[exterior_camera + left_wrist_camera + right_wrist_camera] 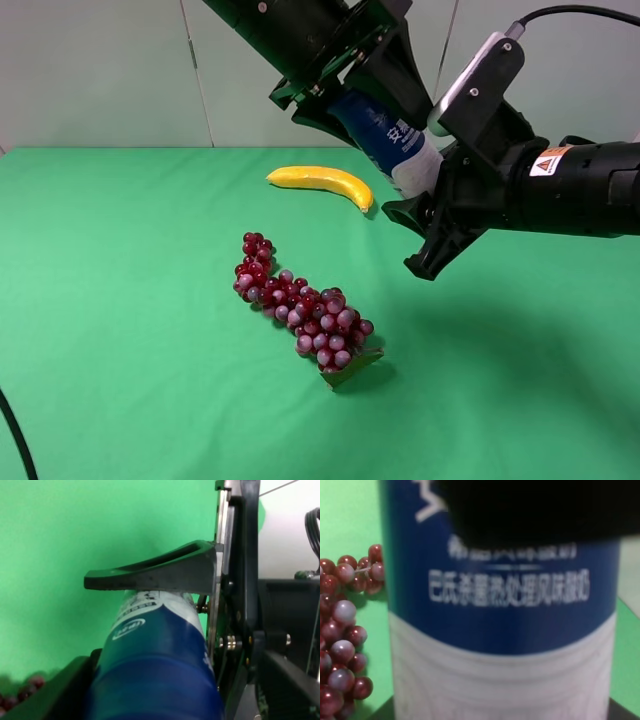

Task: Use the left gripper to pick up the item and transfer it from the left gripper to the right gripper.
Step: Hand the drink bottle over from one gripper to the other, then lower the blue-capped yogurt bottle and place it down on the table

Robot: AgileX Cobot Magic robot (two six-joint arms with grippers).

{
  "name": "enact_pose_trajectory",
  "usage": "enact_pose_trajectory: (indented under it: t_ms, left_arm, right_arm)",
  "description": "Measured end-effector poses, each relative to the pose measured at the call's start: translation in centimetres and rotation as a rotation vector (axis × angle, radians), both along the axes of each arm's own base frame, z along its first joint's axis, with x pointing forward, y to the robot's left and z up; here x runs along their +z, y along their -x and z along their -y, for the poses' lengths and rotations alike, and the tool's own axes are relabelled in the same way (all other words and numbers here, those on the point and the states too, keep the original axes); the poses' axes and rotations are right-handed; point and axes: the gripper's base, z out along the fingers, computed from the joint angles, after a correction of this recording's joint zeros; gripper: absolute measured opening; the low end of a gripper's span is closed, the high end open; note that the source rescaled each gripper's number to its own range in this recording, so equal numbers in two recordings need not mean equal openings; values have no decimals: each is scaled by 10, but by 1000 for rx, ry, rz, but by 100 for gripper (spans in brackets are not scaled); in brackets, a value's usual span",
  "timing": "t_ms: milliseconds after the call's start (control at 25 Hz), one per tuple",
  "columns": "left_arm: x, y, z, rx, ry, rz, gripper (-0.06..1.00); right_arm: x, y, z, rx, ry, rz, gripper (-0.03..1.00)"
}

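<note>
Bottle (pixel 500 595), blue label: one row of white Chinese chars, approx. "巴氏杀菌热处理风味酸奶". Smaller row above it too blurred to read. White oval logo (pixel 129 628) on same label, lettering illegible. Right arm (pixel 600 190): white/orange warning sticker (pixel 549 160) w/ triangle sign, text too small to read.

- A yellow banana (pixel 322 182) lies toward the back of the green cloth (pixel 120 300), its arch bulging toward the wall.
- A bunch of red-purple grapes (pixel 300 305) lies near the middle, stretched diagonally from back-left to front-right, well apart from the banana.
- A dark leaf-like piece (pixel 355 366) shows at the bunch's front-right end.
- A pale panelled wall (pixel 100 70) stands behind the cloth.
- A thin black cable (pixel 15 440) curves across the front-left corner.
</note>
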Motion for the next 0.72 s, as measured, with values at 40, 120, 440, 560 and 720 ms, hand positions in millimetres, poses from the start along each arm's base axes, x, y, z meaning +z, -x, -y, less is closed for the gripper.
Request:
enact_pose_trajectory:
  t_ms: [40, 120, 440, 560, 720]
  left_arm:
    - [0, 0, 0, 0, 1, -1, 36]
    - [0, 0, 0, 0, 1, -2, 36]
    - [-2, 0, -7, -13, -33, -27, 36]
    - [-1, -3, -12, -1, -39, -25, 36]
    - [8, -4, -20, 12, -43, 6, 36]
  right_arm:
    - [0, 0, 0, 0, 0, 0, 0]
    - [0, 0, 0, 0, 0, 0, 0]
    - [0, 0, 0, 1, 1, -2, 0]
    - [0, 0, 0, 1, 1, -2, 0]
    - [0, 0, 0, 1, 1, -2, 0]
